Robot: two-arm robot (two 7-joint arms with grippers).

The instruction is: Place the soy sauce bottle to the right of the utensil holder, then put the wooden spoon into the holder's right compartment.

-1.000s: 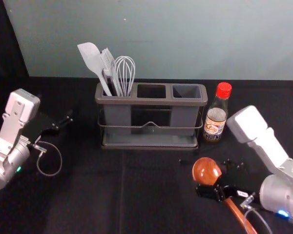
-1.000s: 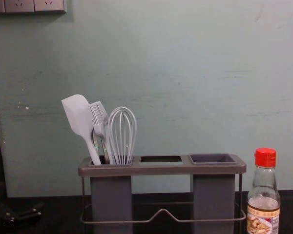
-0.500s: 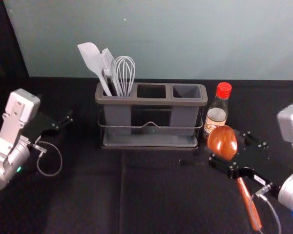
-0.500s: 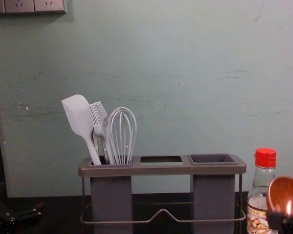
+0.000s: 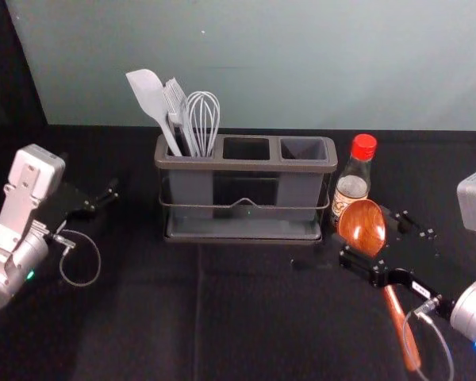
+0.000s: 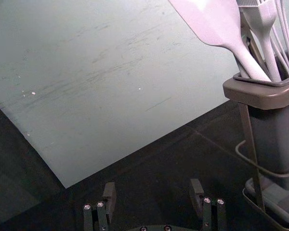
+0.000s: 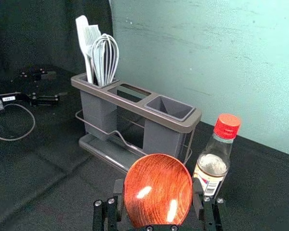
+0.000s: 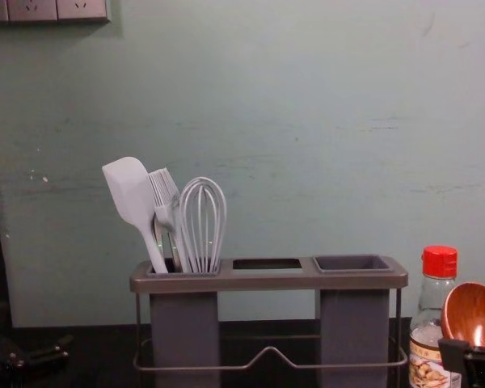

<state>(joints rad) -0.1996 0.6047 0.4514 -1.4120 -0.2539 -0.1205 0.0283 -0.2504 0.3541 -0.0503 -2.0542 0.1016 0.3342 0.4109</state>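
Wooden spoon (image 5: 361, 225) has moved, in the head view, up and to the right from its position of a second ago; its bowl now lies just in front of the soy sauce bottle (image 5: 353, 176), and its handle (image 5: 402, 327) slopes back toward the robot. The bottle stands upright, unmoved, just to the right of the utensil holder (image 5: 246, 165), so the first placement appears complete. In the chest view, the spoon's bowl has entered at the right edge, overlapping the bottle, and sits slightly higher than half a second ago; this indicates lifting. The silicone spatula (image 8: 129, 190), pastry brush (image 8: 163, 190) and whisk (image 8: 204, 222) occupy the left compartment (image 8: 182, 275). In the right wrist view, the right gripper (image 7: 158, 182) is clamped on the spoon's bowl, in front of the holder's right end; the right compartment (image 7: 169, 108) is vacant. Next, turn the handle downward and raise it clear of the rim; avoid striking the bottle. In the left wrist view, the parked left gripper (image 6: 153, 185) has its fingers apart, beyond the holder's left end.
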